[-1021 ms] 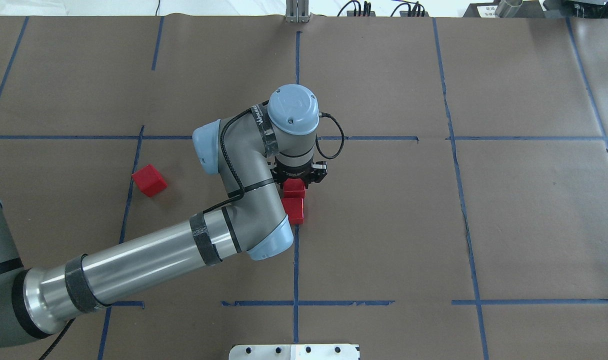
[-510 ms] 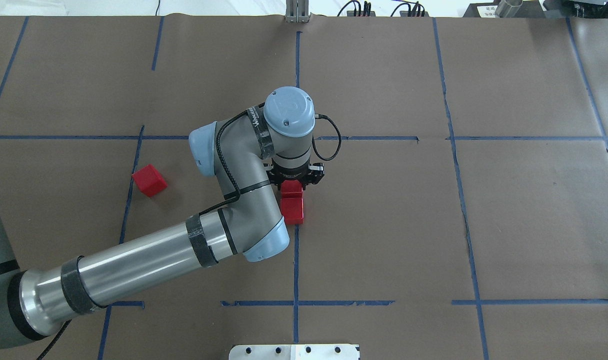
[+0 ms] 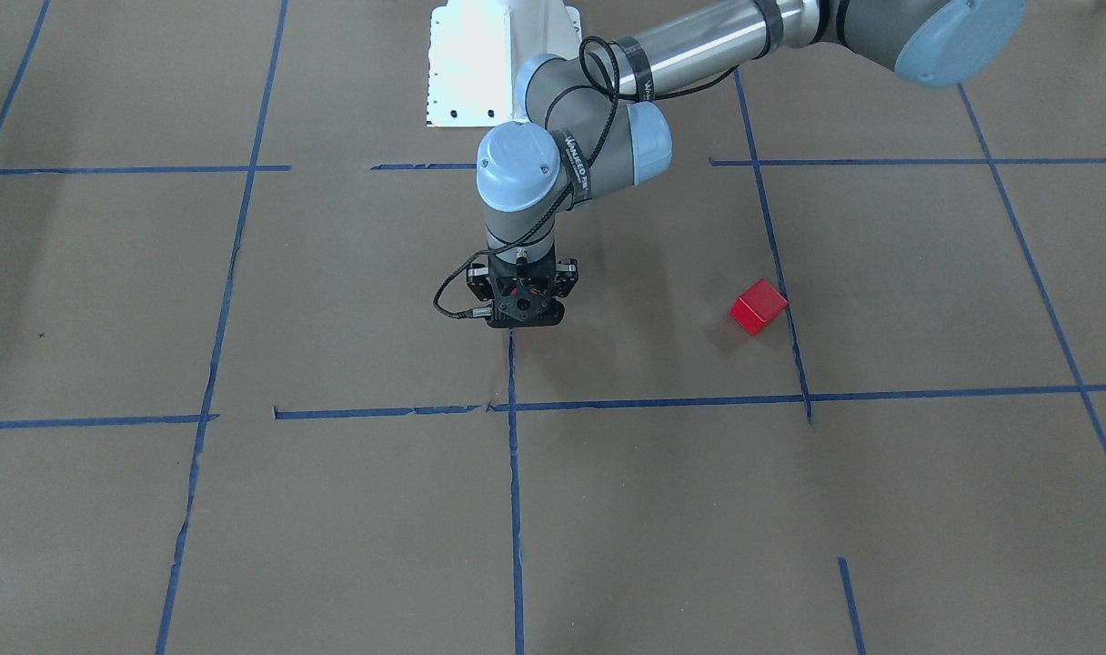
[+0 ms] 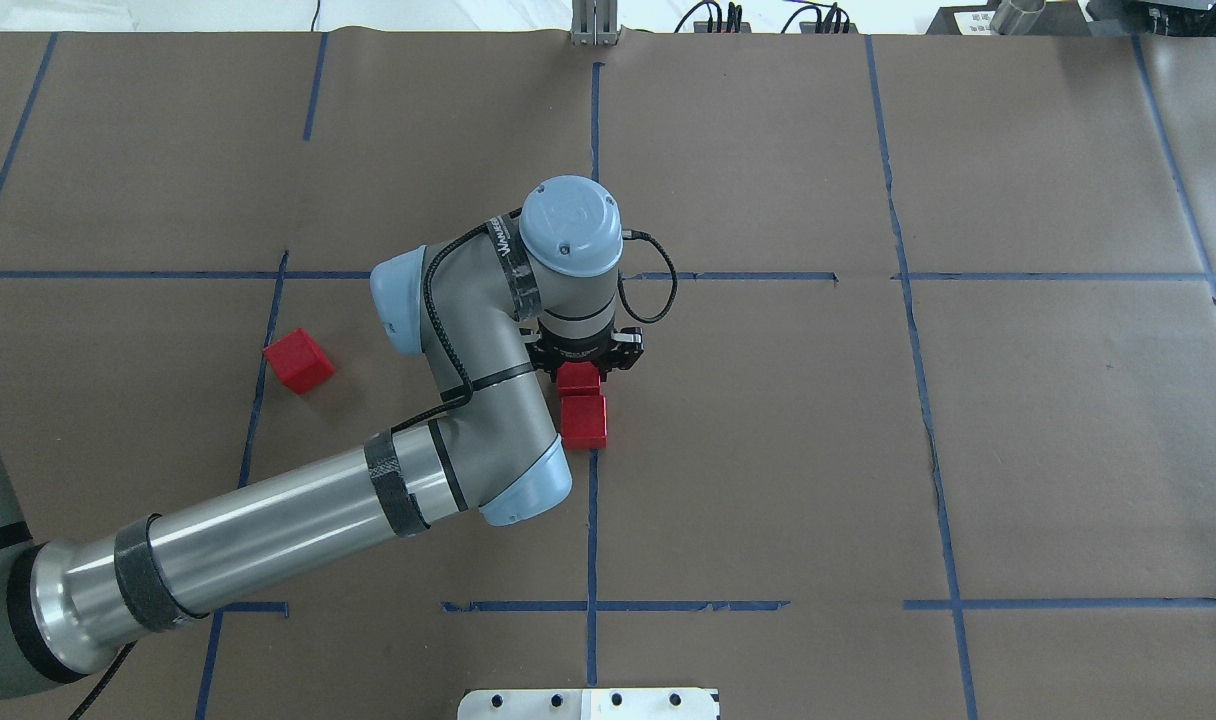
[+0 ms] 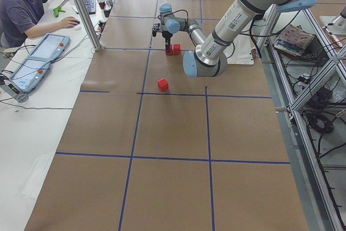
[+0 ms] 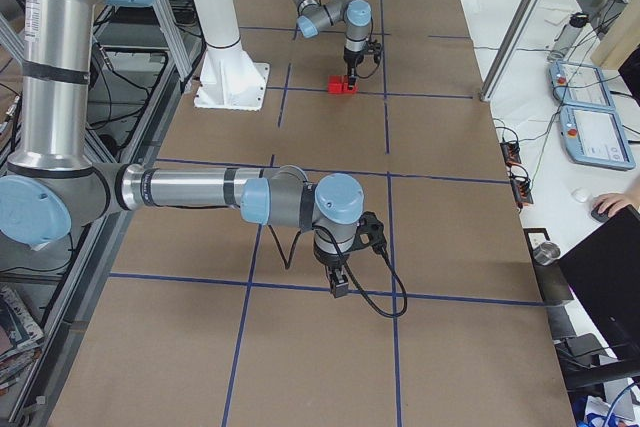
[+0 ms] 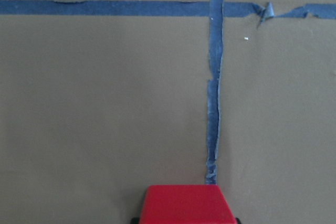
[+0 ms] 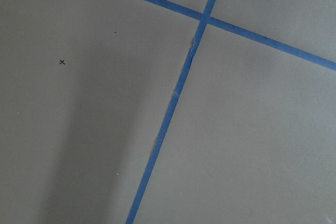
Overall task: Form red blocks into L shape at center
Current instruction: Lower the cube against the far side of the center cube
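Note:
My left gripper (image 4: 580,368) points straight down over the center (image 4: 728,450), at its vertical blue tape line, and is shut on a red block (image 4: 578,379). That block fills the bottom edge of the left wrist view (image 7: 186,203). A second red block (image 4: 584,421) lies on the paper right next to it, on the robot's side. The third red block (image 4: 298,361) lies alone far to the left, by another tape line; it also shows in the front view (image 3: 759,307). My right gripper (image 6: 338,282) shows only in the exterior right view, so I cannot tell its state.
The white robot base (image 3: 480,64) is at the table's near edge. A metal post (image 4: 594,25) stands at the far edge. An operator (image 5: 27,4) sits at a side desk with tablets. Blue tape lines cross the brown paper.
My left gripper and its red block have shifted slightly to the left. The other two red blocks have not moved.

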`<state>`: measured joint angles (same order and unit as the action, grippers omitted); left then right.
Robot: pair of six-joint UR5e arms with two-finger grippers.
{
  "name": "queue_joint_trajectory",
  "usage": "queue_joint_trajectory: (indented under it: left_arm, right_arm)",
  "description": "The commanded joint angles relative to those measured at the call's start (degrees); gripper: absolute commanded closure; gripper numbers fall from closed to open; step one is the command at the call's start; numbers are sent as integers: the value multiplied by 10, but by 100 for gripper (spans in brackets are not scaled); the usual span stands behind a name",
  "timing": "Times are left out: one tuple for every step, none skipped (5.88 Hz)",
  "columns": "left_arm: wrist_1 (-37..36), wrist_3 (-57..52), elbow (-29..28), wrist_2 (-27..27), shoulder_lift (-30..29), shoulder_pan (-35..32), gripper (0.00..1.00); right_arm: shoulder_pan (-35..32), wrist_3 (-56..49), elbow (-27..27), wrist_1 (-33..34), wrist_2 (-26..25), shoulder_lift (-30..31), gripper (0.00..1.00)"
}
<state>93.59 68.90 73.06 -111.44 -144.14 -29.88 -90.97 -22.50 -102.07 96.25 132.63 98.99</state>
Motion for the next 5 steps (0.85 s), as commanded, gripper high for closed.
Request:
queue_joint_trajectory:
  left_arm:
    - [-1,3,2,0,2,0,91]
    - [-3,4,9,-1,2,0,91]
    - [-3,4,9,-1,2,4,91]
    - [-1,31,9,-1,0,7,91]
    - [-1,34,9,-1,-1,7,91]
  right_arm:
    - [0,0,0,0,0,0,0]
    - [0,0,0,1,0,0,0]
    - [0,0,0,0,0,0,0]
    - [0,0,0,0,0,1,0]
    - [0,0,1,0,0,0,0]
